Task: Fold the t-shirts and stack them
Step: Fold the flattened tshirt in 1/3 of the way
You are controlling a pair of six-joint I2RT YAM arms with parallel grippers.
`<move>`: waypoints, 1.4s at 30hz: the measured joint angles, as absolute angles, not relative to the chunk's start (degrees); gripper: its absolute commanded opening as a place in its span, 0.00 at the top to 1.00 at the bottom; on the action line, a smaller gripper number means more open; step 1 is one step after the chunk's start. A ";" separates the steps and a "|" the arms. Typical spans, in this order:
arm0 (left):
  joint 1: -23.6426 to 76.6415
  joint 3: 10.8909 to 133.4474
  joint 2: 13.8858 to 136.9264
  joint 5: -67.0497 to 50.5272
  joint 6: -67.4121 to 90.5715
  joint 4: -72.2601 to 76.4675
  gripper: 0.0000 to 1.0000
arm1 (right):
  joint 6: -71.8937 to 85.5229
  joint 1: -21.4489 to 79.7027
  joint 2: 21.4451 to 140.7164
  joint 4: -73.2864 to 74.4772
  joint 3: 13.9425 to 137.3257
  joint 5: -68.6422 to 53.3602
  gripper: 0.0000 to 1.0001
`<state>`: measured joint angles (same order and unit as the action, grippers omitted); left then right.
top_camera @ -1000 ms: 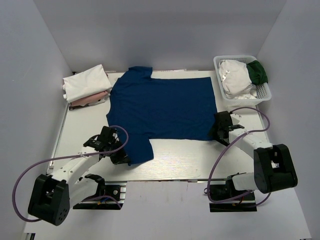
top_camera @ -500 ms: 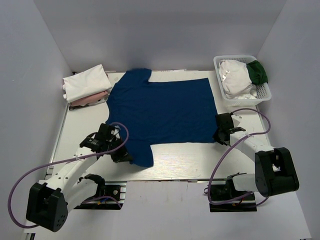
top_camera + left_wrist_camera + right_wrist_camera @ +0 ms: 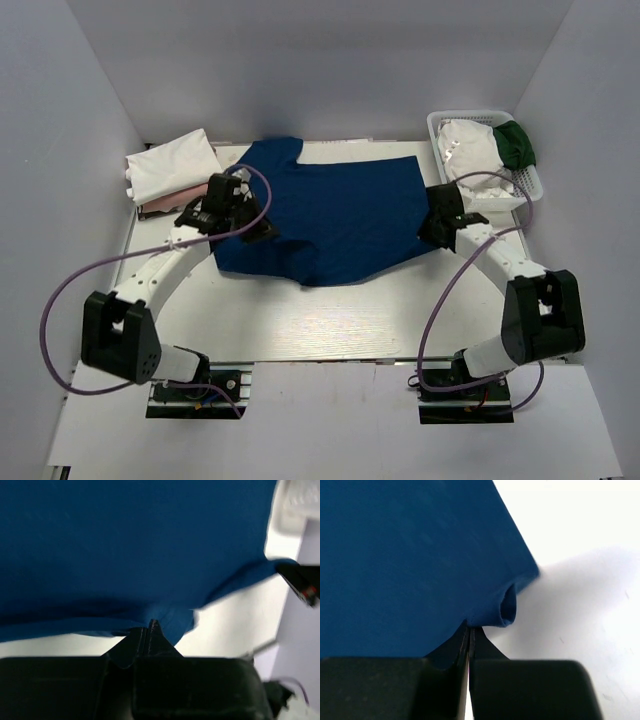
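Observation:
A royal-blue t-shirt (image 3: 335, 215) lies across the middle of the table, its near part doubled back over the rest. My left gripper (image 3: 243, 222) is shut on the blue t-shirt (image 3: 125, 545) at its left side, fabric pinched between the closed tips (image 3: 151, 625). My right gripper (image 3: 432, 226) is shut on the shirt's right edge (image 3: 420, 555), a small curl of hem beside the closed tips (image 3: 470, 628). Folded white and pale pink t-shirts (image 3: 172, 172) sit stacked at the back left. A white t-shirt (image 3: 470, 155) and a dark green one (image 3: 516, 143) lie in the basket.
A white lattice basket (image 3: 530, 195) stands at the back right. Grey walls close in the table on three sides. Purple cables loop from both arms over the table's sides. The arm bases sit at the near edge.
The right gripper closed on the shirt's right edge. Both arms carried the shirt's near edge away from the bases toward the back, folding the shirt over itself.

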<state>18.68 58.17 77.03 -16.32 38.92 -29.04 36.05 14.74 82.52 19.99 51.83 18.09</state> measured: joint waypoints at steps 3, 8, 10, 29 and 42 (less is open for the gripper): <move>17.37 64.73 82.52 -12.99 38.50 -29.04 1.00 | 35.46 14.74 86.46 21.02 58.24 18.02 1.00; 14.59 73.06 90.74 -9.13 37.43 -27.46 1.00 | 34.72 14.61 94.30 23.22 68.79 19.00 1.00; 13.54 75.16 93.34 -7.66 36.49 -26.22 1.00 | 34.44 14.46 97.60 24.34 72.77 19.51 1.00; 9.06 91.33 116.38 -0.95 21.28 -13.54 0.00 | 32.60 10.94 120.29 30.15 96.66 20.93 0.50; 7.64 87.92 115.37 -3.16 22.00 -14.57 0.00 | 25.65 13.56 116.18 25.78 89.43 11.05 0.31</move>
<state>7.64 87.92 115.37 -3.16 22.00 -14.57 25.65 13.56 116.18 25.78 89.43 11.05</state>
